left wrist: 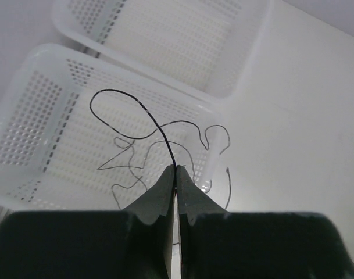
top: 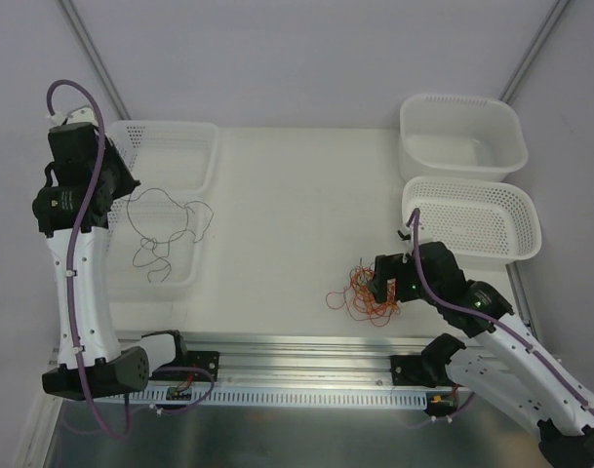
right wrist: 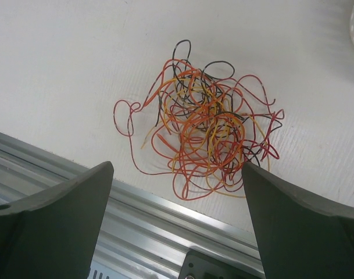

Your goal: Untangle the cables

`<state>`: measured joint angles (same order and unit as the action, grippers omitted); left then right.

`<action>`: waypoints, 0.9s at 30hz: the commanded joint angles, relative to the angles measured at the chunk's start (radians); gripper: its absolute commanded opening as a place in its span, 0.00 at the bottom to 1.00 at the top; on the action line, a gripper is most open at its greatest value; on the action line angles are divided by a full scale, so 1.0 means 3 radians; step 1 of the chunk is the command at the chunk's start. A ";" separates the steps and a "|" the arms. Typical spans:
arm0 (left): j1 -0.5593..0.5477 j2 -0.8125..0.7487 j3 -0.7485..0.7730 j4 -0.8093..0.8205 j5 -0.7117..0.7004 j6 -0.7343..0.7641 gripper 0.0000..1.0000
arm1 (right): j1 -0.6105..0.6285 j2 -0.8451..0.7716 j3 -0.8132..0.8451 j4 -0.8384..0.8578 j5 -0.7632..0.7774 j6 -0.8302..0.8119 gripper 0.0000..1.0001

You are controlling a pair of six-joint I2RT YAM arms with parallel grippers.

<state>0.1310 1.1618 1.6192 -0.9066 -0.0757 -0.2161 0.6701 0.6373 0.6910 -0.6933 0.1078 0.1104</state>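
Top view: left gripper (top: 124, 193) holds a black cable (top: 170, 229) over the near left basket (top: 186, 283); the tangle of cables (top: 363, 295) lies right of that basket, beneath the right gripper (top: 382, 281).
Left wrist: fingers (left wrist: 159, 197) pinched together on the black cable.
Right wrist: fingers (right wrist: 54, 221) spread wide, empty.

We see a flat tangle of hair-thin orange, red, black and pale yellow curly wires (right wrist: 206, 122) lying just beyond the silver metal rail (right wrist: 136, 218), toward its right. One thin black curly wire (left wrist: 156, 125) dangles in loose loops, beyond its left end.
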 commanded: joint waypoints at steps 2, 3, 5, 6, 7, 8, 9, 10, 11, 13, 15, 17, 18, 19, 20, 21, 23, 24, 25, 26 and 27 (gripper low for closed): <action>0.0401 0.0024 0.0329 -0.0169 -0.0233 0.0107 0.00 | 0.0011 0.0085 0.0207 0.0097 -0.0037 -0.0061 0.97; 0.0468 0.0034 0.0375 -0.0174 -0.0228 0.0102 0.00 | 0.0011 0.0125 0.0222 0.0112 -0.0042 -0.0077 0.97; 0.0585 0.0075 0.0473 -0.0184 -0.0315 0.0112 0.00 | 0.0011 0.0171 0.0258 0.0123 -0.0063 -0.0102 0.97; 0.0626 0.0090 0.0508 -0.0194 -0.0376 0.0117 0.00 | 0.0016 0.0232 0.0273 0.0133 -0.0063 -0.0117 0.97; 0.0688 0.0105 0.0529 -0.0204 -0.0478 0.0127 0.00 | 0.0016 0.0258 0.0289 0.0143 -0.0078 -0.0123 0.97; 0.0708 0.0095 0.0544 -0.0225 -0.0555 0.0112 0.00 | 0.0011 0.0284 0.0324 0.0148 -0.0098 -0.0128 0.97; 0.0729 0.0075 0.0544 -0.0220 -0.0631 0.0102 0.00 | 0.0016 0.0320 0.0335 0.0168 -0.0114 -0.0128 0.97; 0.0770 0.0050 0.0539 -0.0220 -0.0713 0.0086 0.00 | 0.0011 0.0335 0.0350 0.0179 -0.0119 -0.0133 0.97; 0.0800 0.0034 0.0539 -0.0210 -0.0881 0.0076 0.00 | 0.0011 0.0345 0.0365 0.0179 -0.0129 -0.0138 0.97; 0.0877 0.0024 0.0544 -0.0164 -0.0969 0.0076 0.00 | 0.0011 0.0412 0.0386 0.0194 -0.0144 -0.0158 0.97; 0.0944 0.0070 0.0555 -0.0143 -0.1102 0.0066 0.00 | 0.0011 0.0458 0.0422 0.0204 -0.0180 -0.0184 0.97; 0.0995 0.0095 0.0539 -0.0123 -0.1215 0.0061 0.00 | 0.0011 0.0519 0.0447 0.0210 -0.0216 -0.0210 0.97; 0.1005 0.0095 0.0519 -0.0102 -0.1402 0.0061 0.00 | 0.0011 0.0540 0.0478 0.0210 -0.0226 -0.0210 0.97; 0.1020 0.0085 0.0494 -0.0052 -0.1485 0.0071 0.00 | 0.0011 0.0545 0.0488 0.0210 -0.0231 -0.0220 0.97; 0.1041 0.0060 0.0473 -0.0021 -0.1557 0.0091 0.00 | 0.0011 0.0565 0.0498 0.0220 -0.0242 -0.0235 0.97; 0.1056 0.0049 0.0483 0.0005 -0.1639 0.0096 0.00 | 0.0011 0.0576 0.0509 0.0215 -0.0247 -0.0245 0.97; 0.1072 0.0014 0.0539 0.0056 -0.1604 0.0112 0.00 | 0.0011 0.0616 0.0539 0.0215 -0.0262 -0.0271 0.97; 0.1087 0.0013 0.0747 0.0056 -0.1427 0.0137 0.00 | 0.0016 0.0672 0.0565 0.0230 -0.0277 -0.0286 0.97; 0.1087 0.0013 0.0820 0.0056 -0.1425 0.0137 0.00 | 0.0016 0.0673 0.0565 0.0230 -0.0277 -0.0286 0.97; 0.1087 0.0013 0.0881 0.0056 -0.1263 0.0148 0.00 | 0.0011 0.0683 0.0565 0.0235 -0.0282 -0.0291 0.97; 0.1087 -0.0007 0.0912 0.0056 -0.1246 0.0122 0.00 | 0.0011 0.0693 0.0565 0.0250 -0.0288 -0.0296 0.97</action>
<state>0.4473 1.1912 1.8057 -0.9375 -0.4786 -0.1936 0.6701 0.8349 0.8162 -0.6529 0.0380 0.0444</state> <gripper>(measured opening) 0.007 0.971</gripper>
